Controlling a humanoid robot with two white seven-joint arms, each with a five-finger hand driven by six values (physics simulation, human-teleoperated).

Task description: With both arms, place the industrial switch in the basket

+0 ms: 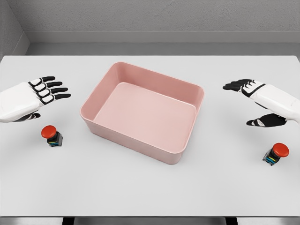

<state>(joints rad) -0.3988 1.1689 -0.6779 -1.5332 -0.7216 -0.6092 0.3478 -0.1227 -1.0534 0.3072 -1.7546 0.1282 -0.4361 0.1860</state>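
Basket: a pink rectangular basket [182, 90] sits on the white table [150, 192], turned at a slight angle to the table's edges; it serves as the landmark for everything below, and nothing lies inside it.
Left switch: an industrial switch with a red mushroom button on a dark body [52, 136] stands upright on the table to the left of the basket, near its lower left corner but apart from the wall.
Right switch: a second industrial switch of the same kind [276, 153] sits to the right of the basket, well apart from it and close to the table's right edge; it stands upright, with its red button on top.
Left hand: the left hand [33, 98] hovers left of the basket, above and behind the left switch, not touching it; its black-tipped fingers [55, 84] are stretched out toward the basket and hold nothing.
Right hand: the right hand [262, 101] hovers right of the basket, above and behind the right switch, clear of it; its fingers [236, 85] point toward the basket, the thumb hangs below, and the hand is empty.
Table: a strip of grey floor separates its far edge from a grey wall [150, 18] behind the basket.
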